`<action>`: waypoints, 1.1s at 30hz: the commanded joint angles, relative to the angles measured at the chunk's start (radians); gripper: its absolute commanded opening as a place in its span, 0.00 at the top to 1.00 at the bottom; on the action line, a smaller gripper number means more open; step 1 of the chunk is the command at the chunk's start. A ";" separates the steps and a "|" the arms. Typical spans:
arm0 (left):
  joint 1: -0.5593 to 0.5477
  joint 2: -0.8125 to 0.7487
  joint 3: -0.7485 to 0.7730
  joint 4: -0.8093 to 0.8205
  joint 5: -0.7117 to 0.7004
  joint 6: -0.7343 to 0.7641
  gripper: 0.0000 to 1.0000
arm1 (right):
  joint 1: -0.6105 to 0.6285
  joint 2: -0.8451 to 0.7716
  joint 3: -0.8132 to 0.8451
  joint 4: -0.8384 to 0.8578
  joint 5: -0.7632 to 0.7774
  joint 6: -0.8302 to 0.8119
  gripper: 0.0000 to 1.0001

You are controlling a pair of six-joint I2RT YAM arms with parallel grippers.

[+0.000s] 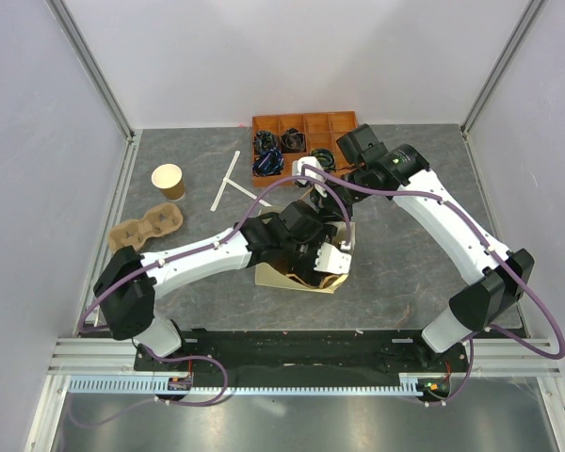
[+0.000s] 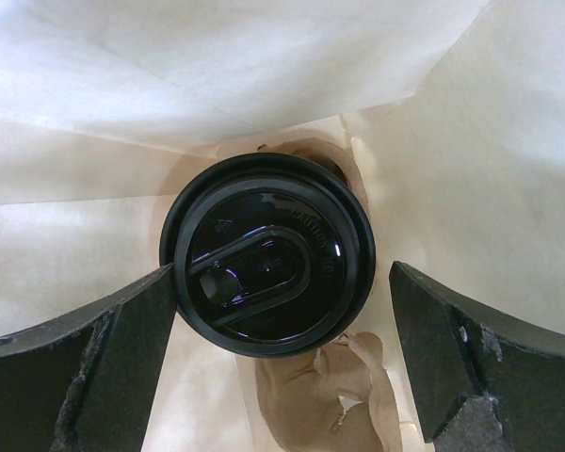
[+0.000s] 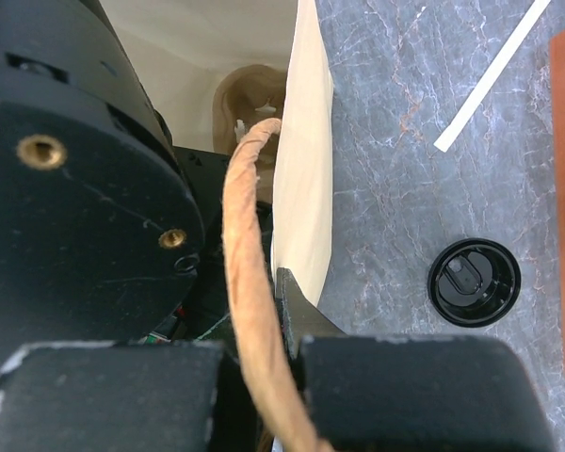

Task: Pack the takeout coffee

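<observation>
Takeout coffee (image 2: pixel 264 250) sits deep in the paper bag (image 2: pixel 452 141), directly ahead of the left end effector (image 2: pixel 281 282). It leans with the lid up, its long axis tilted and roughly in line with the wrist.

Left jaws are open and straddle the lid, one finger touching the rim, the other apart.

Right end effector (image 3: pixel 259 377) is closed on the bag's twisted handle (image 3: pixel 245 235), just ahead of it.

Judgement: the cup looks placed. Withdraw straight back along its axis with jaws wide, so the touching finger doesn't tip it.
</observation>
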 commanded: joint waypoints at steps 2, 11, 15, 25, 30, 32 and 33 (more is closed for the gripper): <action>0.053 -0.075 0.037 0.065 -0.016 -0.057 0.00 | 0.013 0.030 -0.033 -0.185 0.015 0.001 1.00; 0.061 -0.098 0.049 0.033 -0.004 -0.055 0.00 | 0.014 0.033 -0.036 -0.185 0.038 -0.004 1.00; 0.061 -0.119 0.049 0.036 -0.004 -0.054 0.00 | 0.014 0.034 -0.036 -0.181 0.043 -0.002 1.00; 0.059 -0.165 -0.003 0.107 -0.020 -0.041 0.00 | 0.022 0.032 -0.041 -0.173 0.058 0.013 1.00; 0.058 -0.164 -0.015 0.110 -0.021 -0.034 0.04 | 0.021 0.032 -0.035 -0.168 0.054 0.024 1.00; 0.059 -0.168 -0.031 0.111 -0.018 -0.017 0.06 | 0.021 0.032 -0.032 -0.165 0.052 0.031 1.00; 0.058 -0.171 -0.035 0.113 -0.019 -0.012 0.06 | 0.021 0.034 -0.031 -0.167 0.052 0.033 1.00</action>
